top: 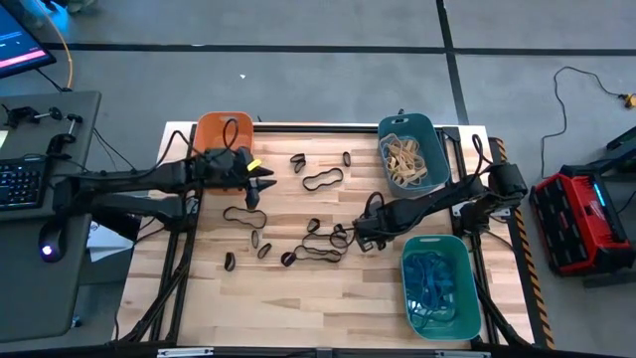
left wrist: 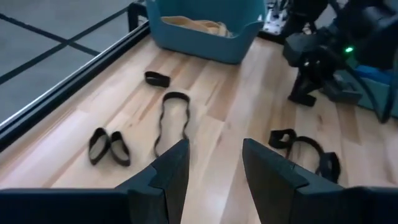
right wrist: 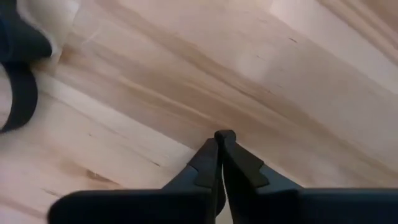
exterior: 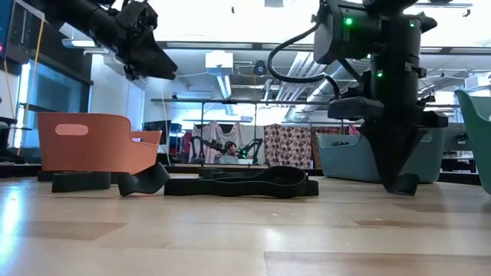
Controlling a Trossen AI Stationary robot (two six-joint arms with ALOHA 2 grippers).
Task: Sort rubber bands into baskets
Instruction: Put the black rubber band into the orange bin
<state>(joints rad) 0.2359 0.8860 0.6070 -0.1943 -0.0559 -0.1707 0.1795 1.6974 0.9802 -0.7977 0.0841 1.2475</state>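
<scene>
Black rubber bands point(top: 321, 180) loose on wooden table point(top: 328, 298); three baskets along its edges.

Bands are thin, floppy black loops, roughly a dozen mid-table. Orange basket point(top: 223, 132), teal basket point(top: 411, 152) of tan bands, green basket point(top: 437, 285) of blue bands. Right gripper point(right wrist: 224, 138) pressed together at the tabletop, with nothing at the tips; left gripper point(left wrist: 214, 165) spread, raised beside the orange basket.

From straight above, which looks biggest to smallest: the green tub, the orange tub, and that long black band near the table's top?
1. Green tub.
2. Orange tub, partly hidden by the left arm, so unsure.
3. Long black band.
</scene>
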